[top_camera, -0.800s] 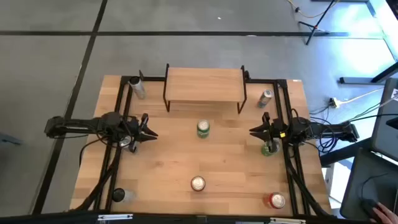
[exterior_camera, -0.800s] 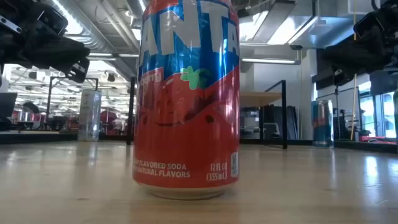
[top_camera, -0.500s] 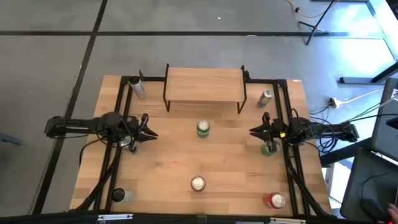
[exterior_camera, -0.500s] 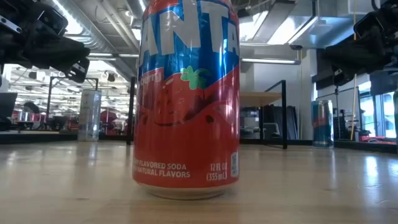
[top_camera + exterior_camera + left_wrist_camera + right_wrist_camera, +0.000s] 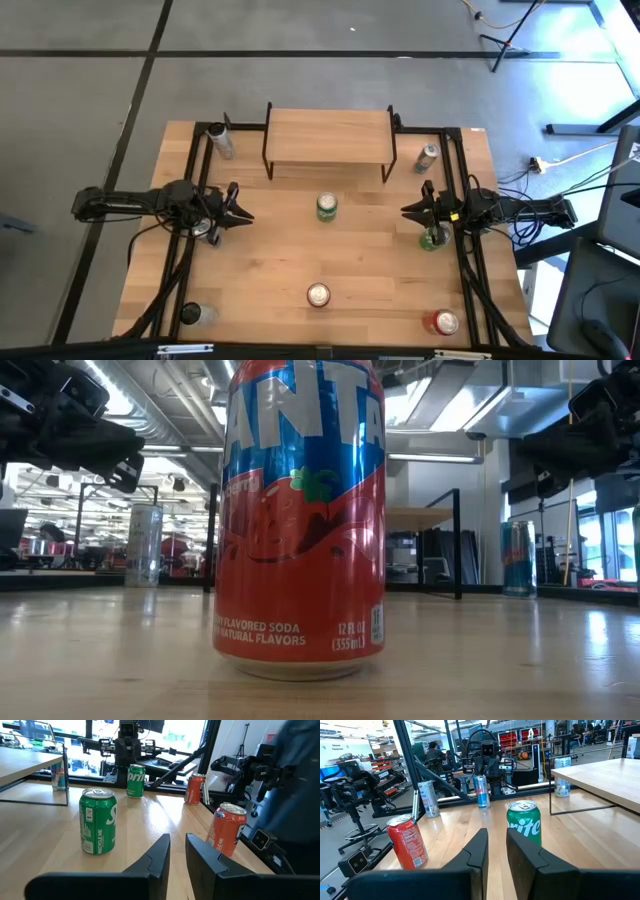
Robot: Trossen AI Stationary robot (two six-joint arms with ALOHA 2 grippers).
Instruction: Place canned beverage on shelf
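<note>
while both pincers [image 5: 177, 852] [image 5: 496, 851] sit slightly apart | sprite can [image 5: 98, 821] mid-table | strawberry fanta [image 5: 300, 520] near front edge

The shelf [image 5: 328, 140] stands at the table's [image 5: 260, 270] 12 o'clock edge. A can [image 5: 326, 207] sits just before it, near the centre. Another can [image 5: 318, 295] stands at 6 o'clock, close to the near edge. A third can [image 5: 445, 322] is in the 5 o'clock corner, a fourth [image 5: 195, 313] in the 7 o'clock corner. One can [image 5: 220, 141] stands at 11 o'clock beside the shelf, another [image 5: 427, 157] at 1 o'clock on the shelf's other side. The left gripper [image 5: 243, 208] is at 9 o'clock, the right gripper [image 5: 410, 210] at 3 o'clock, with a can [image 5: 432, 238] just beside it.
</note>
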